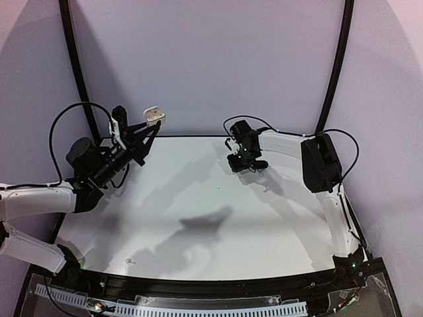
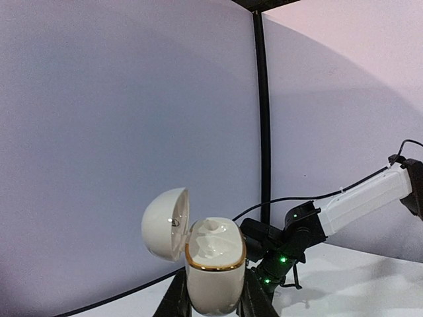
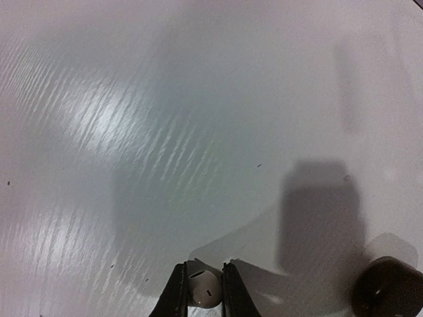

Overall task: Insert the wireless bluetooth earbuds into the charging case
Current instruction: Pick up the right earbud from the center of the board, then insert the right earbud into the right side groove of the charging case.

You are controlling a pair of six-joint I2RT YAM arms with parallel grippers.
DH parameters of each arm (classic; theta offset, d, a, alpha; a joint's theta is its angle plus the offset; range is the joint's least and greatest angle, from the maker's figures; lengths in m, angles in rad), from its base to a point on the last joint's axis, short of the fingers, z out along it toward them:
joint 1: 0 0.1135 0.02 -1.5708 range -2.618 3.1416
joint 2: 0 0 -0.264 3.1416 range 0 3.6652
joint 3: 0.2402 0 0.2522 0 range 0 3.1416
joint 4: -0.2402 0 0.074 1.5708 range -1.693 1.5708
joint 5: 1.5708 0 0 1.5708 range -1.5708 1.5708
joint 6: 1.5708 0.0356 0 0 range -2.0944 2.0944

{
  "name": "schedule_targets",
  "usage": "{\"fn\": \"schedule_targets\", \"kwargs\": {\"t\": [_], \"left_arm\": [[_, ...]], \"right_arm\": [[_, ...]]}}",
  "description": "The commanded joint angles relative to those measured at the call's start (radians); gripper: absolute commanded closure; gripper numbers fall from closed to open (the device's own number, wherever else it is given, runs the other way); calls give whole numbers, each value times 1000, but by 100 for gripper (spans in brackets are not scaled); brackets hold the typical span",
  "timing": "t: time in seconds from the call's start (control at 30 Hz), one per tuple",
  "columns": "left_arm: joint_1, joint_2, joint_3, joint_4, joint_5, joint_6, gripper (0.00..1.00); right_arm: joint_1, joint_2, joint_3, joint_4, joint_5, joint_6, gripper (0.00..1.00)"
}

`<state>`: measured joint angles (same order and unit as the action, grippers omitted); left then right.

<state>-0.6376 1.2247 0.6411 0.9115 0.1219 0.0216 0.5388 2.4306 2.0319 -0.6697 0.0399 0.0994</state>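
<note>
Left gripper (image 1: pixel 151 129) is holding the white glossy egg-shaped charging case with a gold rim (image 2: pixel 213 264) up off the table at the far left. Its claw is pressed onto the case's lower sides. The domed white lid (image 2: pixel 165 223) is hanging open to the left and the mouth is facing up and toward the right arm. Can't tell if a bud is already sitting in the wells.

Right gripper (image 3: pixel 203 277) is down at the table near the far edge, right of centre. Its claw is pinching the small white pebble-shaped earbud (image 3: pixel 205 294), one finger touching each side, and the bud is resting on the surface. A black rounded glossy object (image 3: pixel 386 287) is sitting just to its right, apart from the fingers. Can't tell if it's a case or something else. Another small white bud is showing on the table at the front left.

Step in hand, as I judge it: securing the bud, then carrying it to the open case.
- The bud is tiny and smooth and likely to squirt out, so confirm a centred grip before lifting.
- Lift straight up, staying clear of the black object.
- Keep the case upright and steady.
- The bud probably needs turning to match its well.
- Lower it gently and release only once it is seated.
- The open lid is on the far side from the right arm, so the approach path should be free.

The white glossy tabletop (image 1: pixel 198 218) is throwing glare and soft arm shadows. A pale lilac curved backdrop (image 1: pixel 211 59) is wrapping round behind, with two black curved poles (image 1: pixel 74 66) framing it.
</note>
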Motion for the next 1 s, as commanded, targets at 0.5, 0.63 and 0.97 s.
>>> {"fn": "schedule_targets", "kwargs": {"t": [0.5,0.63,0.97], "left_arm": [[3,7,30,45,144,37,99],[-1,13,51,43,194,55,99],[-30,24,28,189,269,165,99]], "right_arm": [[284,-843,-691,1102,-245,-781,100],[347,-847,-633,1132,-334,-890,100],[398,-819,-638,1266,-559,-1010,100]]}}
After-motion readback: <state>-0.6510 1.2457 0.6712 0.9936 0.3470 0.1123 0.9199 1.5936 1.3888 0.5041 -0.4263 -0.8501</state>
